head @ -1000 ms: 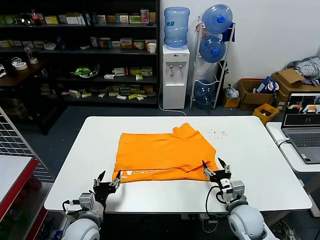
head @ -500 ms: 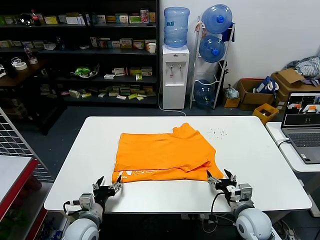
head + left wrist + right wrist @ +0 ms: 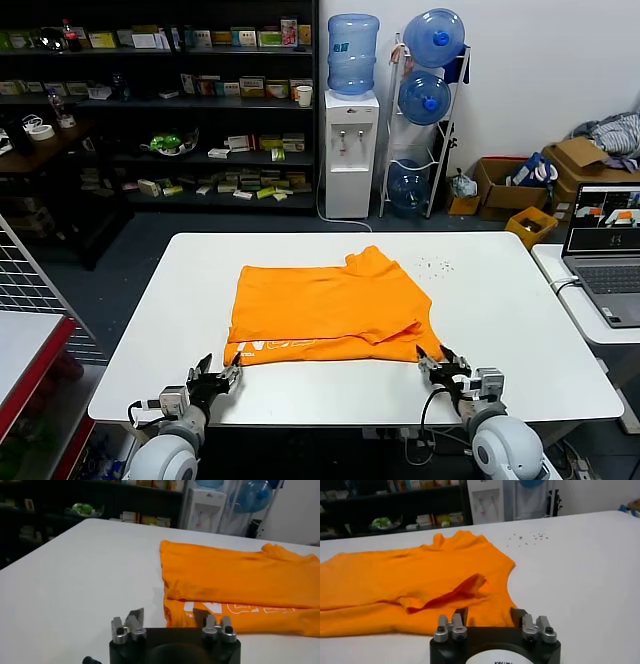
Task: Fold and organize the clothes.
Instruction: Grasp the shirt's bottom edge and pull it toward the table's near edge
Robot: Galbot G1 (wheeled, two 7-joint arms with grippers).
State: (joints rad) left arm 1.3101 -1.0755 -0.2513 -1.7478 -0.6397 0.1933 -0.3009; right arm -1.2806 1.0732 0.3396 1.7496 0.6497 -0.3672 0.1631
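Both grippers — left gripper [image 3: 217, 378], right gripper [image 3: 441, 362] — narrowed beside T-shirt [image 3: 330, 307].

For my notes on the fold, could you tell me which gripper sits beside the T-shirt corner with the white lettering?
The left gripper: the white lettering lies on the orange T-shirt edge nearest it, while the right gripper faces plain cloth.

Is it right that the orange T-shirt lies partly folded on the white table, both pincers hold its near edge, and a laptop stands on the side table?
Not quite. Neither pincer holds the orange T-shirt. The left pincer and right pincer sit just short of its near edge, empty, as both wrist views show. The rest is correct: the shirt lies partly folded on the white table, and a laptop stands on the side table.
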